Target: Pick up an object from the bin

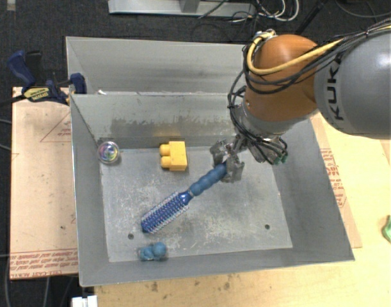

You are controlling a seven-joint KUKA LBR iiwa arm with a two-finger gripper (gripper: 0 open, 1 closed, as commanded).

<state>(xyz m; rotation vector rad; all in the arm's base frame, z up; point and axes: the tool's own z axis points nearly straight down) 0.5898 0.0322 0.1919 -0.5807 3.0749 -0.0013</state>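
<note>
Hanging at handle tip of blue hairbrush point(176, 204), diagonal across middle of bin point(86, 184): gripper point(226, 162). Jaws spread or pinching, cannot tell. Seat further along handle, squeeze firmly, lift level; bristle end likely to swing.

The only lettering that can be read is the dark brand name KUKA, its last letter cut off, running down the robot's grey arm point(361, 82).

Soft, even light from above falls on the grey bin point(182, 62), its floor pale and bright, with faint short shadows beside the yellow block point(173, 155) and blue brush point(176, 206), a broad sheen atop the orange cover point(278, 75), a glint on the shiny ball point(108, 152), and dark surroundings behind
</note>
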